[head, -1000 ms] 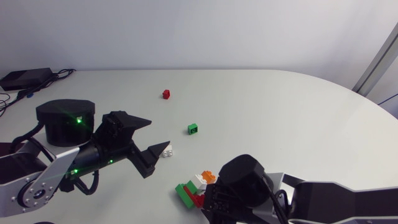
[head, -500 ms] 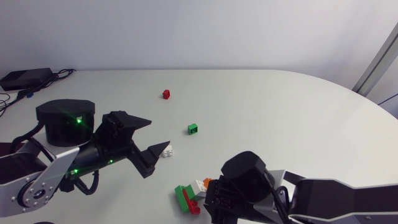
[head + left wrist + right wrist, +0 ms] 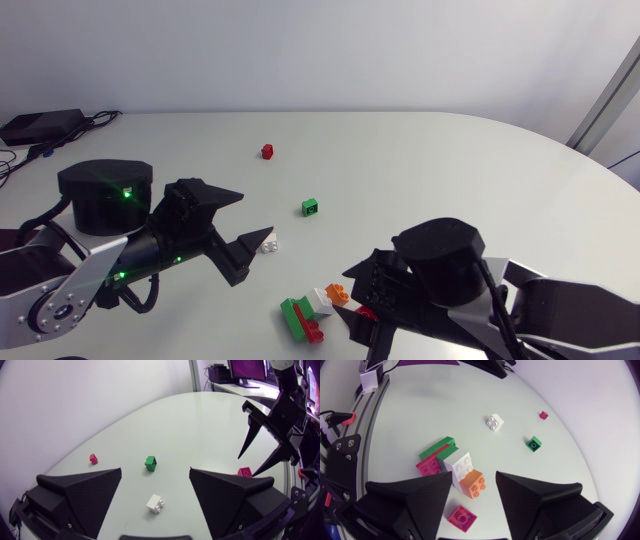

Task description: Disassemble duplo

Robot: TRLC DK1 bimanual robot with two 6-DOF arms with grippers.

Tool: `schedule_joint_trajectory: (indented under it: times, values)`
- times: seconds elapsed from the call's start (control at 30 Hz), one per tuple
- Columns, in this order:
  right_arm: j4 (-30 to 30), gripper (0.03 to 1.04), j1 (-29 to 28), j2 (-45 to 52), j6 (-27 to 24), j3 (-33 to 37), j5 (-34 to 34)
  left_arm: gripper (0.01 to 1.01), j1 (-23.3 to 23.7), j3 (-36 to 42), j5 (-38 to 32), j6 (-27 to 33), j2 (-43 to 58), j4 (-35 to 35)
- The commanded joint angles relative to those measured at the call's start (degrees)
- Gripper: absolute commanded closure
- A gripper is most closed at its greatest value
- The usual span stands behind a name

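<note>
The duplo cluster lies near the table's front: a green brick (image 3: 293,312) (image 3: 437,447), a red one (image 3: 314,330) (image 3: 431,466), a white one (image 3: 322,298) (image 3: 461,463) and an orange one (image 3: 337,292) (image 3: 474,482), still joined. A small pink brick (image 3: 461,518) (image 3: 244,471) lies loose on the table under my right gripper (image 3: 338,290) (image 3: 473,474), which hovers open just over the cluster's orange end and touches nothing. My left gripper (image 3: 257,214) (image 3: 155,472) stands open and empty above a loose white brick (image 3: 268,243) (image 3: 155,504).
A loose green brick (image 3: 310,207) (image 3: 151,463) (image 3: 534,443) sits mid-table, and a small red brick (image 3: 267,151) (image 3: 93,458) (image 3: 543,415) lies farther back. A black box with cables (image 3: 40,126) rests at the far left corner.
My right gripper opened and drew back to the right, off the cluster. The pink brick now lies apart from the cluster. My left arm stayed still.
</note>
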Motion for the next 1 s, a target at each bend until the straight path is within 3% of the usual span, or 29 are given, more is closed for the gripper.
schedule_joint_trajectory:
  times: [0.0,0.13,0.3,0.43,0.97]
  values:
    - [0.3,0.16,-0.3,0.8,-2.0,-1.7,-0.3,0.082,0.2,-1.8,0.5,0.7,-0.2,0.9]
    - [0.3,0.12,-2.1,2.5,-6.3,-1.0,-3.1,0.08,0.2,-1.9,0.5,0.7,-0.2,0.8]
    - [-6.2,0.12,-3.2,-0.2,-15.1,-0.1,-8.3,0.08,0.2,-1.8,0.5,0.7,-0.2,0.8]
    - [-7.2,0.12,-4.8,-1.7,-19.1,0.4,-10.7,0.082,0.0,-1.9,0.5,1.1,-0.2,0.8]
    - [-7.2,0.11,-10.4,10.3,-33.9,5.5,-18.7,0.08,-0.1,-1.7,0.5,1.5,-0.1,0.9]
